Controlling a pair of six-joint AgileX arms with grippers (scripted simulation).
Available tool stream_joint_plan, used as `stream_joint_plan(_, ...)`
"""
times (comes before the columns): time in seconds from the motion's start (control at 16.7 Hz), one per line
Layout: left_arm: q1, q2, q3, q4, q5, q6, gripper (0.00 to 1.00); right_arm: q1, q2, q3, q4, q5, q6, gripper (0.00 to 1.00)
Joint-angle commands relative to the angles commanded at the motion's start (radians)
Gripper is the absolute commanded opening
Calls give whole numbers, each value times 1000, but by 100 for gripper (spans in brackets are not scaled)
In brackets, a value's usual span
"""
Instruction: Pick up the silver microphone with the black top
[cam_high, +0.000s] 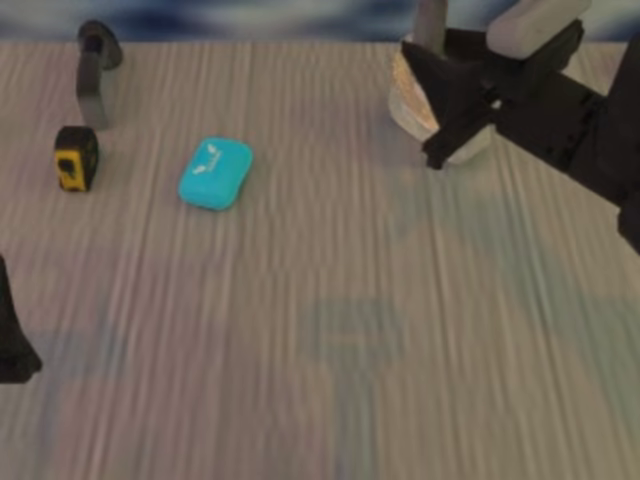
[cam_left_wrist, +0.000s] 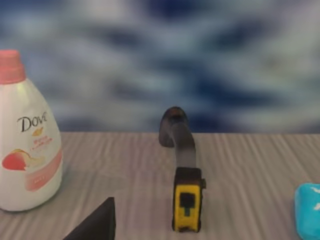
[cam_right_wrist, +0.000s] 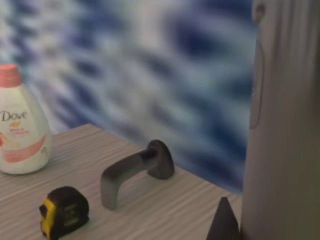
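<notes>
A wooden table seen from above. At the far right corner, the right gripper (cam_high: 470, 95) reaches in over a pale round object (cam_high: 412, 100) near the back edge. A light grey-silver cylinder, the handle of the silver microphone (cam_high: 432, 22), rises beside the gripper's black fingers; in the right wrist view this handle (cam_right_wrist: 282, 130) fills the near side of the frame, standing upright close against a dark fingertip (cam_right_wrist: 223, 222). How far the claw is open, and whether it grips the handle, cannot be told. The left gripper (cam_high: 12, 335) sits parked at the table's left edge. On the left side lie a teal soap case (cam_high: 215, 172), a yellow and black tape measure (cam_high: 76, 157) and a dark grey bent piece with a black head (cam_high: 95, 70). The left wrist view also shows a white Dove bottle (cam_left_wrist: 27, 150) with a pink cap
</notes>
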Motion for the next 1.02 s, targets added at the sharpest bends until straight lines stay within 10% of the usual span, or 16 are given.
stream_joint_plan(0.42, 0, 0, 0, 0, 0, 0, 100, 202, -32, -55, 44, 193, 9, 0)
stream_joint_plan(1.02, 0, 0, 0, 0, 0, 0, 100, 209, -34, -57, 46, 200, 10, 0)
